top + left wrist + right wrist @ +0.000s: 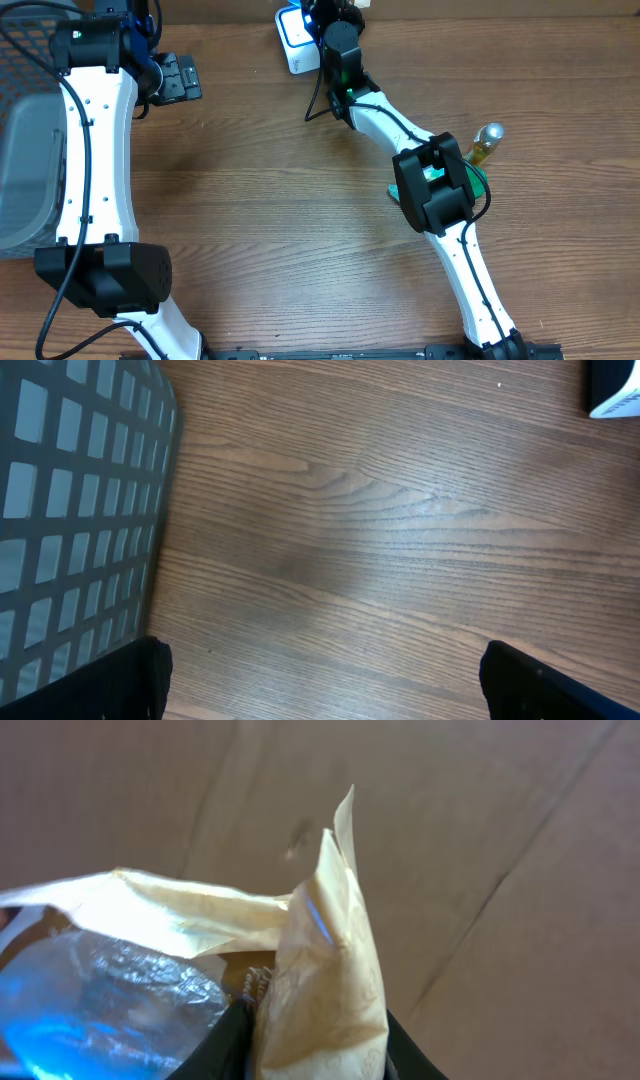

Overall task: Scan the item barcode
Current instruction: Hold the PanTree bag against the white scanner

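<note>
One cream packet [322, 960] being pinched by right gripper [318, 1055], left gripper [320, 695] hanging wide open above worktop [400, 520], basket [70, 510] beside it

even soft light, blue glare on pouch [200, 935]

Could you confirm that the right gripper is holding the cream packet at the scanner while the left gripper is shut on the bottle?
Not quite: the left gripper is open and empty, as the left wrist view shows. The bottle sits apart by the right arm. The right gripper does hold the cream packet at the scanner.
</note>
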`<state>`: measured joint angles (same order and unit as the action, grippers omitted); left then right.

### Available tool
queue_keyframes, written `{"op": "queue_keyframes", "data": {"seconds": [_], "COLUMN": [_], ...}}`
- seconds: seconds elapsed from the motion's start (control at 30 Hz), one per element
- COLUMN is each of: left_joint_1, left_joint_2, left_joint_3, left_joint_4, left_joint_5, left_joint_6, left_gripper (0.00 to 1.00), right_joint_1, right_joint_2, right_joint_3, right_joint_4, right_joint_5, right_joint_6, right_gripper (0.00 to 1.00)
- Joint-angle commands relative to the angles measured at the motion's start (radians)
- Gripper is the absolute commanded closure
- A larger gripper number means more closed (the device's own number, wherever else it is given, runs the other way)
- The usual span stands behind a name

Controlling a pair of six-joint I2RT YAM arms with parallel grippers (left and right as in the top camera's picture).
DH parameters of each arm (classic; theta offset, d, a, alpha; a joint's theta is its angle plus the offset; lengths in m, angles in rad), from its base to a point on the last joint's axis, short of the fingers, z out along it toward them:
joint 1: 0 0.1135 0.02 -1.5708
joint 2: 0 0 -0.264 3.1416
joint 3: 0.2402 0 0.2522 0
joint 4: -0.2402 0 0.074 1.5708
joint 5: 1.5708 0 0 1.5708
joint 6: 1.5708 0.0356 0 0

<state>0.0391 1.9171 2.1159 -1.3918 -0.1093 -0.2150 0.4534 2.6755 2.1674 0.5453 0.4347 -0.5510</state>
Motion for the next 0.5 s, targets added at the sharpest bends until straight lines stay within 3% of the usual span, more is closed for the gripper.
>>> {"op": "queue_keyframes", "data": {"seconds": [0.0, 0.47], "left_joint_1": [-0.01, -0.01], "left_joint_2": [-0.015, -0.015], "left_joint_3": [0.012, 0.012], "left_joint_4": [0.002, 0.002], "left_joint_5": [-0.002, -0.002], "left_joint_6": [-0.01, -0.01], "left_gripper": [0.0, 0.0], "right_joint_1": [0.024, 0.063], "right_joint_2": [0.009, 0.008], "right_joint_3": [0.023, 0.023], "right_joint_4": [-0.015, -0.045], "right_joint_5": [0.029, 0.195], "right_joint_6": [-0.087, -0.086], "right_gripper": [0.96, 0.96]}}
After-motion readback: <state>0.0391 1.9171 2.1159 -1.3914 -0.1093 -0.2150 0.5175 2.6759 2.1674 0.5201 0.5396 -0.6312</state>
